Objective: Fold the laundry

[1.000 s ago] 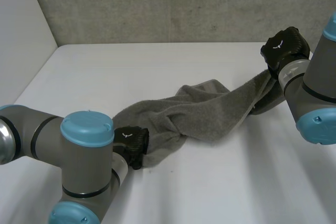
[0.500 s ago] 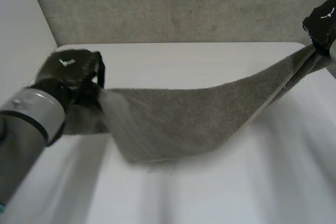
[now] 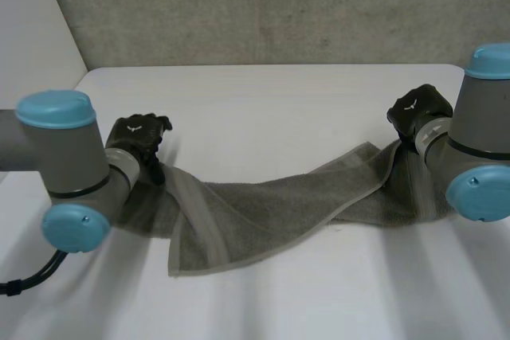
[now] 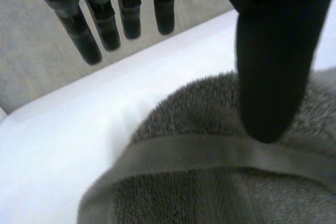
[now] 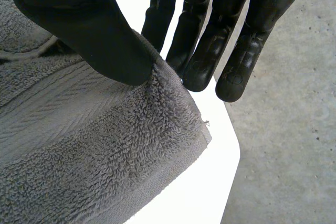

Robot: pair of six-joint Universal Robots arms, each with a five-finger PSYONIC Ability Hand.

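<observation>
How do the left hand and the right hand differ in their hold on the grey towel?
The left hand has straight fingers clear of the towel, only its thumb resting on the hem band; the right hand pinches a corner between thumb and fingers. The left hand is at the towel's left end, the right hand at its right end. Both are black and low over the table.

The towel (image 3: 263,205) lies across the table (image 3: 271,109), left hand (image 3: 137,137) on its left end, right hand (image 3: 414,113) apparently on its right corner.
</observation>
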